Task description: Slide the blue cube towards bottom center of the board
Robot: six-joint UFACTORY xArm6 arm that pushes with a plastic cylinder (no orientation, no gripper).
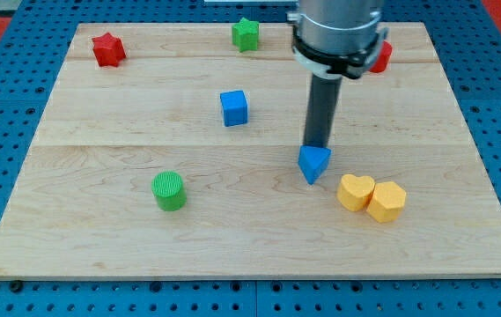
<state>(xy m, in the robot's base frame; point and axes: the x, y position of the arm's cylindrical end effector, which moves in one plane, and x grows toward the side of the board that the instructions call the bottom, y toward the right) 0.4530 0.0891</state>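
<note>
The blue cube (233,107) sits on the wooden board (100,176), a little left of centre and in the upper half. My tip (318,146) is to the cube's right and lower, about a hundred pixels away. It stands just above a blue triangular block (314,164), at that block's top edge, touching or nearly touching it.
A green cylinder (169,190) lies at lower left. A yellow heart (355,191) and a yellow hexagonal block (386,202) lie together at lower right. A red star (107,49) is at top left, a green star (246,33) at top centre, a red block (380,56) partly hidden behind the arm.
</note>
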